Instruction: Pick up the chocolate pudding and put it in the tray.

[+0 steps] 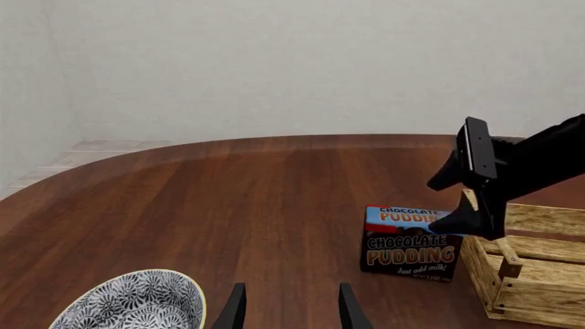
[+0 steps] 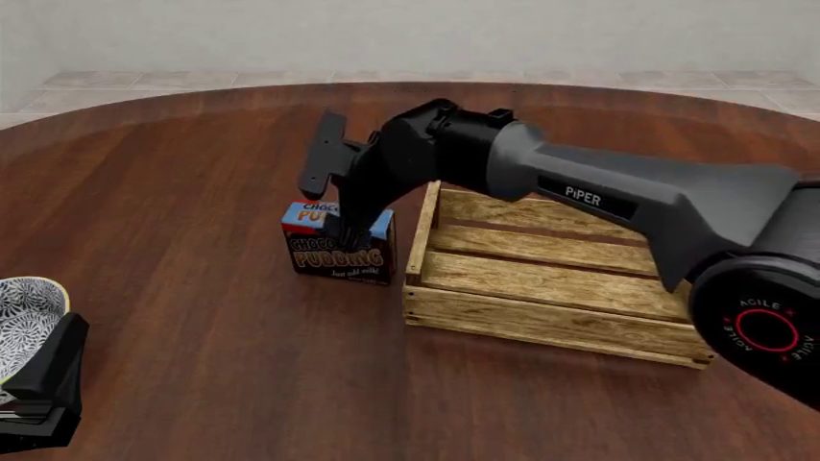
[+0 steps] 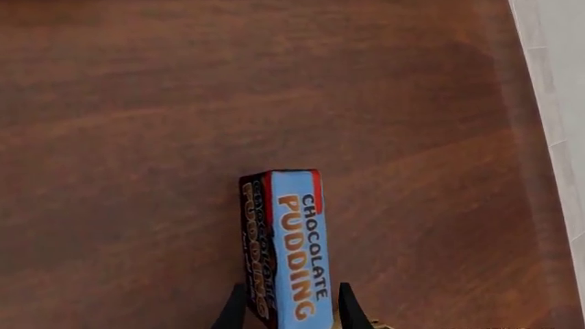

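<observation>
A: Front view has the pudding (image 2: 338, 248) standing on the table (image 2: 192, 317), just left of the tray (image 2: 551, 288).

B: yep, and the right gripper (image 2: 346, 230) is down over its top, a finger on each side. Can't tell if they're squeezing yet.

A: Left gripper (image 1: 289, 310)?

B: spread wide, holding nothing, next to the bowl (image 1: 133, 305).

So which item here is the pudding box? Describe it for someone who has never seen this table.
Find the wooden crate on the brown table. Just off its left end stands a small upright carton, with the right claw straddling its top. Its blue top and "CHOCOLATE PUDDING" lettering distinguish it from the patterned bowl at the near left edge.
</observation>
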### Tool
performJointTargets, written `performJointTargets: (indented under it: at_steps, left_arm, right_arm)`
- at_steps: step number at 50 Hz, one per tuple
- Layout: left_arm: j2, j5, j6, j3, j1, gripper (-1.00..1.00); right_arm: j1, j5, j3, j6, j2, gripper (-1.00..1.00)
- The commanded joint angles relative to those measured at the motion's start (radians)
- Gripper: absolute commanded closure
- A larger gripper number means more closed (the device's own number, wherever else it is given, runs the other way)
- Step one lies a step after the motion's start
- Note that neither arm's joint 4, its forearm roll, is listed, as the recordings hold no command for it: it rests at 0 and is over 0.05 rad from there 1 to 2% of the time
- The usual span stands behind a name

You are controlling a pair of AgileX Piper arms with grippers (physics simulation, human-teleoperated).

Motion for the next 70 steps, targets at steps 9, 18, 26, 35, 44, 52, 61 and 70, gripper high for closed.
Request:
performJointTargets:
  at_steps: [9,18,26,35,44,52,61,70]
  left_arm:
    - [0.0,0.0,0.0,0.0,0.0,-1.0]
    - [0.0,0.0,0.0,0.0,0.0,-1.0]
    - [0.0,0.0,0.0,0.0,0.0,-1.0]
    - [0.0,0.0,0.0,0.0,0.0,-1.0]
    - [0.0,0.0,0.0,0.0,0.0,-1.0]
    - [0.0,0.0,0.0,0.0,0.0,-1.0]
    - [0.0,0.0,0.0,0.0,0.0,-1.0]
    - [0.0,0.0,0.0,0.0,0.0,-1.0]
  right_arm:
    - [-0.011,0.001,-0.015,0.008,0.013,-1.0]
    - [-0.012,0.002,-0.02,0.016,0.016,-1.0]
    - [-0.016,0.005,-0.03,0.019,0.023,-1.0]
    - [-0.016,0.005,-0.04,0.025,0.034,-1.0]
    - [-0.02,0.007,-0.053,0.026,0.046,-1.0]
    - [-0.024,0.009,-0.06,0.027,0.052,-1.0]
    - [-0.024,0.003,-0.054,0.03,0.053,-1.0]
    - [-0.023,-0.001,-0.051,0.037,0.052,-1.0]
